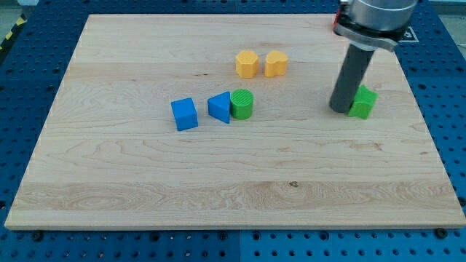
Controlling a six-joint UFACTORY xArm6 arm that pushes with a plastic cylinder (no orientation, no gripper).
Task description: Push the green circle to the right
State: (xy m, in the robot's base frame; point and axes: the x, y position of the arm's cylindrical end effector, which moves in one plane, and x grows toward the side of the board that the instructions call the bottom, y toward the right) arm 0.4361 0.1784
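The green circle [242, 105] sits near the middle of the wooden board [145, 189], touching the blue triangle [219, 108] on its left. My tip [340, 110] is at the view's right, far to the right of the green circle. It stands right against the left side of another green block [363, 102], a star.
A blue cube [184, 114] lies left of the blue triangle. Two yellow blocks, a hexagon-like one [247, 64] and a heart-like one [276, 64], sit side by side above the green circle. The board's right edge is close to the green block.
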